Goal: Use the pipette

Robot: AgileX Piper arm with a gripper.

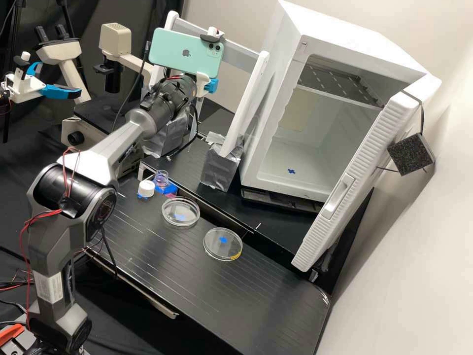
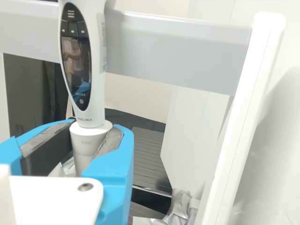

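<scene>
Bench: black and finely lined (image 1: 157, 266), beneath a pale wall (image 1: 419, 296) and dark cloth (image 1: 148, 12).
Cabinet: white (image 1: 340, 148), its door (image 1: 367, 170) swung open, a perforated shelf (image 1: 340, 86) and a small blue mark (image 1: 291, 171) inside.
Rack: white uprights (image 1: 253, 101) and a grey crossbar (image 2: 178, 51), with silver tape (image 1: 219, 170) around the feet.
Arm: stretched from the near left corner of the high view towards the rack, dark grey (image 1: 128, 130).
Claw: at the rack (image 1: 211, 85), clenched around the pipette (image 2: 98, 56), blue fingers (image 2: 110, 164) with dark pads (image 2: 110, 140) on either side of its white collar (image 2: 90, 133).
Pipette: upright in front of the crossbar, its dark oval display facing the wrist camera; whether it touches the bar, I cannot tell.
Phone: mint green (image 1: 185, 52), above the claw in the high view.
Dishes: two, round and clear, set apart; one (image 1: 181, 212) nearer the bottle, the other (image 1: 222, 244) with a blue patch and a yellow mark.
Bottle: open-mouthed and clear (image 1: 160, 178), blue at its lower part.
Cap: white (image 1: 146, 188), just beside the bottle.
Microscope: beige and black (image 1: 115, 39), behind the arm.
</scene>
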